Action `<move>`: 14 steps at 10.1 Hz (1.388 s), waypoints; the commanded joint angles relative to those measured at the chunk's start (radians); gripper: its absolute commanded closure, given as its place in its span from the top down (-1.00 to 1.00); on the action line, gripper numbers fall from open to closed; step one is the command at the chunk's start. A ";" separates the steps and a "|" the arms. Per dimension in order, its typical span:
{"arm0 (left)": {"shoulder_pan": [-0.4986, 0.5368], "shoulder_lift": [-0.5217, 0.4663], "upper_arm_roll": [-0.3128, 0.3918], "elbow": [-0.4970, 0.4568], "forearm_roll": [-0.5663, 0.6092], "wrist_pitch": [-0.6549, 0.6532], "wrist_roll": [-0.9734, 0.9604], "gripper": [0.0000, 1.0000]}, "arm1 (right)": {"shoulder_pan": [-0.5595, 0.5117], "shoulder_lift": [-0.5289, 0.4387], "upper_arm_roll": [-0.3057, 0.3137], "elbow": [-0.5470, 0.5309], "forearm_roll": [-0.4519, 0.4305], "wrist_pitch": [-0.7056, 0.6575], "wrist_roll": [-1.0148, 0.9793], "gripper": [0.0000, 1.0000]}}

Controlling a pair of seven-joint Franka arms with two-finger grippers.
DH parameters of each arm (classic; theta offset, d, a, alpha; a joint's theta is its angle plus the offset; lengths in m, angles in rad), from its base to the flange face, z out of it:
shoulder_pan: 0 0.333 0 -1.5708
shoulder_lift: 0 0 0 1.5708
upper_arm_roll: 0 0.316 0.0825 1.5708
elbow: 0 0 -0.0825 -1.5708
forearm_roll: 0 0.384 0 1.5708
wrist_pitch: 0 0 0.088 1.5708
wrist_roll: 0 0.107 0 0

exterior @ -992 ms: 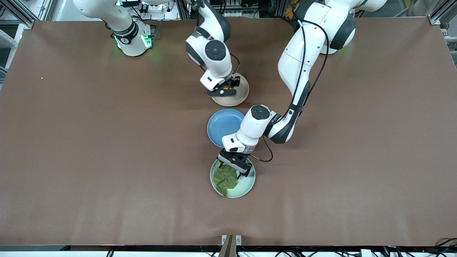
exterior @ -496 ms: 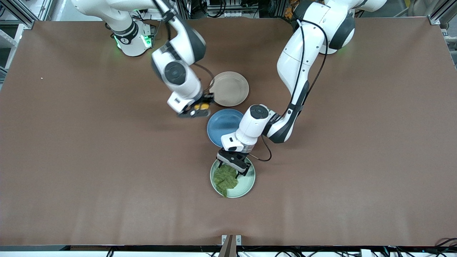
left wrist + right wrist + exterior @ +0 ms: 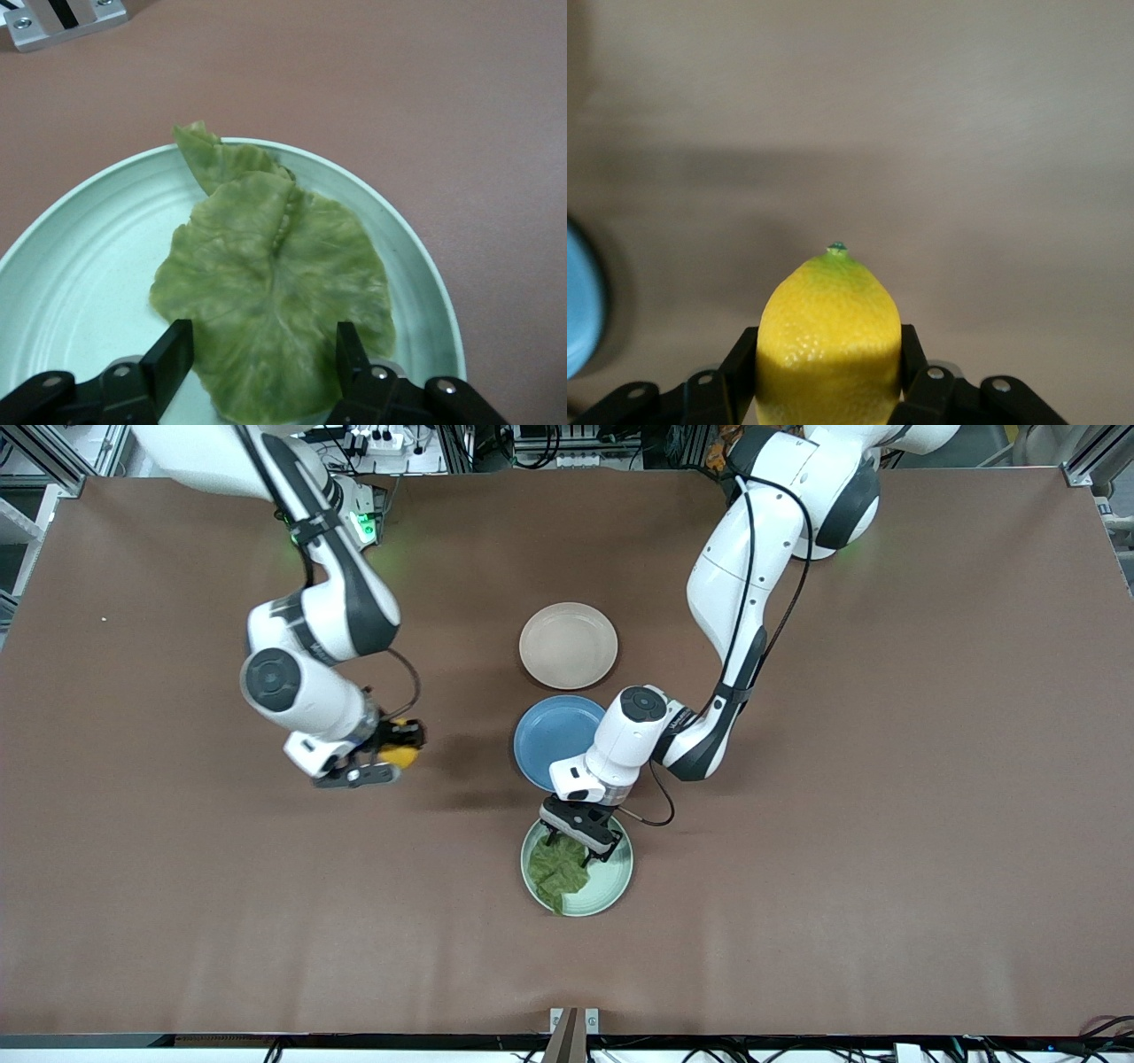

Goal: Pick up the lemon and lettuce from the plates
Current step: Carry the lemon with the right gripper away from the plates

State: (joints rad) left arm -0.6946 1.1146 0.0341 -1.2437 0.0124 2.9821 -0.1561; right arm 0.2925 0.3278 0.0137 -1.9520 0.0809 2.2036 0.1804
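My right gripper (image 3: 387, 755) is shut on the yellow lemon (image 3: 401, 755) and holds it over bare table toward the right arm's end; in the right wrist view the lemon (image 3: 830, 341) fills the gap between the fingers. The beige-pink plate (image 3: 568, 646) lies bare. The wrinkly green lettuce (image 3: 558, 871) lies on the mint green plate (image 3: 611, 881). My left gripper (image 3: 578, 843) is open low over that plate's edge, its fingers either side of the leaf's broad end (image 3: 270, 301) on the mint green plate (image 3: 71, 266).
A blue plate (image 3: 554, 737) lies between the beige-pink and mint green plates, partly under the left wrist. A small metal bracket (image 3: 573, 1020) sits at the table's near edge; it also shows in the left wrist view (image 3: 62, 18).
My right gripper has carried the lemon away from the beige-pink plate, toward the right arm's end of the table. The left gripper has stayed over the lettuce plate, still open but starting to close.
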 commanded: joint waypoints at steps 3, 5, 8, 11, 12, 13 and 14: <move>-0.010 0.019 0.013 0.007 0.024 0.001 -0.007 -0.29 | -0.123 -0.001 0.015 0.004 -0.082 0.001 -0.076 -1.00; -0.010 0.019 0.013 0.000 0.032 0.001 -0.007 -0.80 | -0.177 0.008 0.017 0.001 -0.086 0.022 -0.117 -1.00; 0.001 0.014 0.013 -0.010 0.032 0.000 -0.007 -1.00 | -0.200 0.022 0.017 -0.001 -0.086 0.038 -0.119 -1.00; 0.003 -0.016 0.013 -0.014 0.031 -0.056 -0.011 -1.00 | -0.205 0.022 0.019 0.001 -0.076 0.039 -0.119 -1.00; 0.003 -0.038 0.013 -0.014 0.026 -0.099 -0.014 -1.00 | -0.217 0.025 0.017 -0.004 -0.072 0.050 -0.119 -1.00; 0.004 -0.065 0.013 -0.014 0.023 -0.150 -0.017 -1.00 | -0.226 0.034 0.017 -0.002 -0.073 0.054 -0.121 -1.00; 0.004 -0.090 0.013 -0.014 0.014 -0.188 -0.023 -1.00 | -0.233 0.037 0.017 -0.002 -0.076 0.057 -0.133 -1.00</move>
State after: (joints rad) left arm -0.6918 1.0793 0.0413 -1.2336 0.0184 2.8631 -0.1593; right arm 0.0864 0.3560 0.0172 -1.9552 0.0156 2.2468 0.0603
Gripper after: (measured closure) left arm 0.982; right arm 0.339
